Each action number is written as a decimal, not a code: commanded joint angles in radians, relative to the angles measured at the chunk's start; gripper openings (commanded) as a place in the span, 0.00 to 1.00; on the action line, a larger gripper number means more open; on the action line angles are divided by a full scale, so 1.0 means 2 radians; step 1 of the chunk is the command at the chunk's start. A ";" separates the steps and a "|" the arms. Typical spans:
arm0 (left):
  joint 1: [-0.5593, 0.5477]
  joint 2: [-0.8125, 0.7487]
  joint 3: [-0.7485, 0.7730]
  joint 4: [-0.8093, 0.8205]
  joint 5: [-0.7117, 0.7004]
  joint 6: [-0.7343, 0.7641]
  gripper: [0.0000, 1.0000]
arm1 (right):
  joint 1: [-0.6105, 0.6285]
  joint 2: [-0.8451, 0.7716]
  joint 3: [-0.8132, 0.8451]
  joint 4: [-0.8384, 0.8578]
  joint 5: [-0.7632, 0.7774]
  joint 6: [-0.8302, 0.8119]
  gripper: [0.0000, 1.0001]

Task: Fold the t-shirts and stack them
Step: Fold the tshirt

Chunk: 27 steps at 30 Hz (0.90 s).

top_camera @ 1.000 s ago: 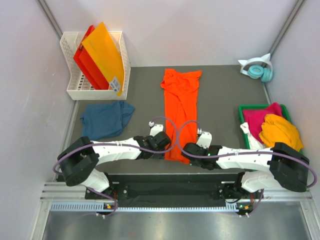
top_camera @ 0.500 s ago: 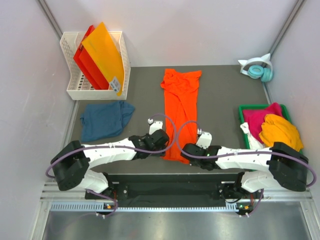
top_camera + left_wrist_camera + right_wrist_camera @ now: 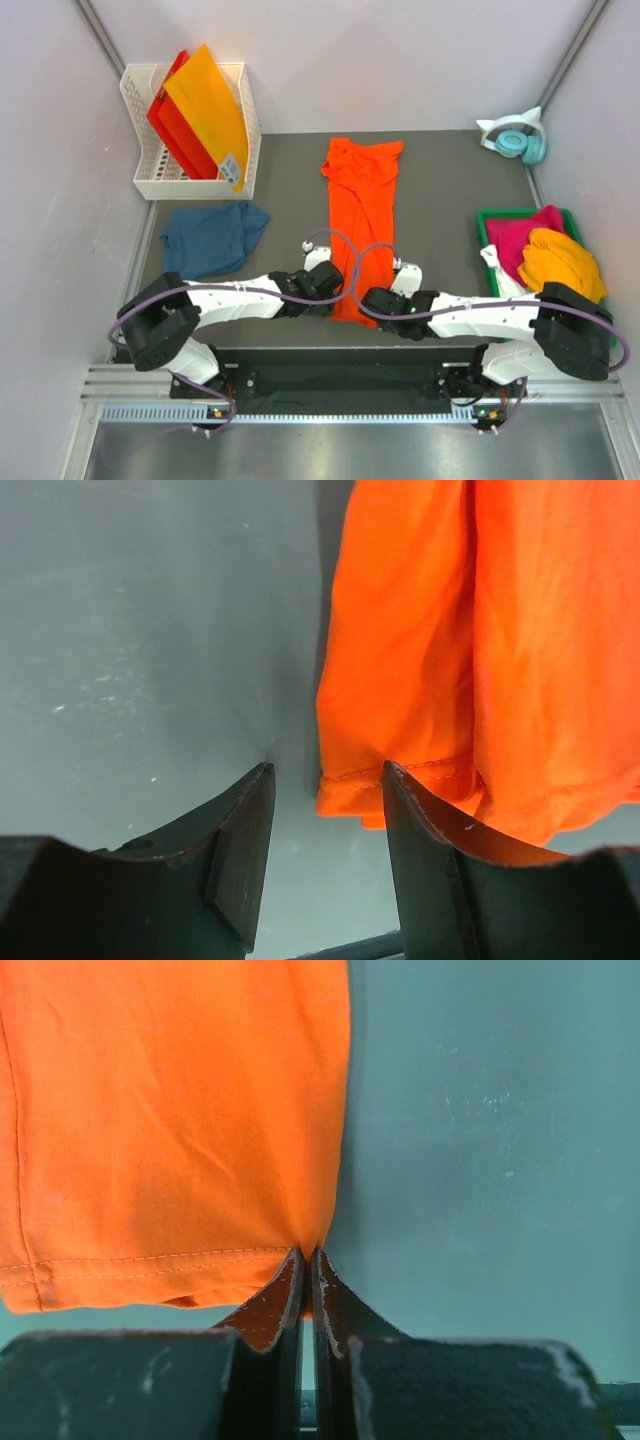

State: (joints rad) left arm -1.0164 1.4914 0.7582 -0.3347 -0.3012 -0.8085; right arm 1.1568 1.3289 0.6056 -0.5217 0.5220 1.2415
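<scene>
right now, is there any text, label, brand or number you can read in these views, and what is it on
No text here can be read.
The small white sticker on the yellow-orange sheet in the white basket: its print is too small to read.
No lettering shows on the orange t-shirt or the headphones.

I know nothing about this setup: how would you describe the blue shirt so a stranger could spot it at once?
Find the white basket of stiff orange and red sheets at the table's far left. Directly on its near side lies the blue t-shirt. It is the only dark cloth: the bright orange t-shirt stretches down the middle.
</scene>
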 commanded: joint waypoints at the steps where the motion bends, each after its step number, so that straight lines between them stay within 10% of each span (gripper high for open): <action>1: 0.000 0.017 -0.006 0.034 0.014 0.002 0.52 | 0.019 0.015 -0.005 -0.046 -0.054 0.004 0.00; 27: -0.001 -0.031 -0.107 0.035 0.062 -0.035 0.44 | 0.021 0.017 -0.014 -0.037 -0.052 0.014 0.00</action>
State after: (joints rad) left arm -1.0153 1.3830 0.5983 -0.1757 -0.2218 -0.8696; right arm 1.1645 1.3289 0.6041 -0.5243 0.5297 1.2613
